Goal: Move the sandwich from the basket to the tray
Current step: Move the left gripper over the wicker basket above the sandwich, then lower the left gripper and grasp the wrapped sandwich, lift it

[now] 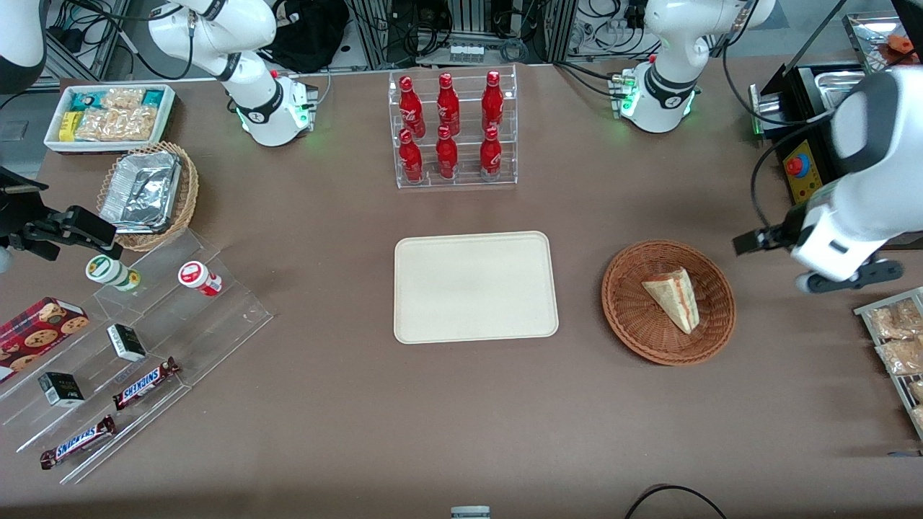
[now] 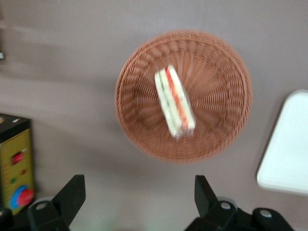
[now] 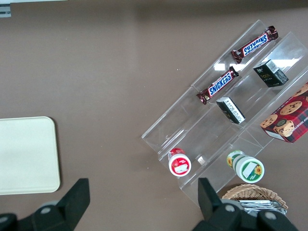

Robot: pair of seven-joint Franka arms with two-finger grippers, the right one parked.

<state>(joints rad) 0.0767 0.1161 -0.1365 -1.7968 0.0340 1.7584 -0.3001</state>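
The sandwich [image 1: 674, 297] [image 2: 174, 101], a pale bread wedge with red and green filling on its edge, lies in the round reddish-brown wicker basket [image 1: 634, 331] [image 2: 216, 96]. Beside the basket, toward the parked arm's end, sits the cream rectangular tray [image 1: 476, 287] [image 2: 288, 144] [image 3: 26, 154] with nothing on it. My gripper [image 1: 753, 241] [image 2: 137, 185] hovers above the table just off the basket's rim, toward the working arm's end. Its fingers stand wide open with nothing between them, apart from the basket and sandwich.
An acrylic rack of red bottles [image 1: 453, 130] stands farther from the camera than the tray. A yellow control box with a red button [image 1: 799, 169] [image 2: 17, 168] and a rack of snack packets [image 1: 898, 339] flank my arm. Acrylic steps with snacks [image 1: 144, 339] lie toward the parked arm's end.
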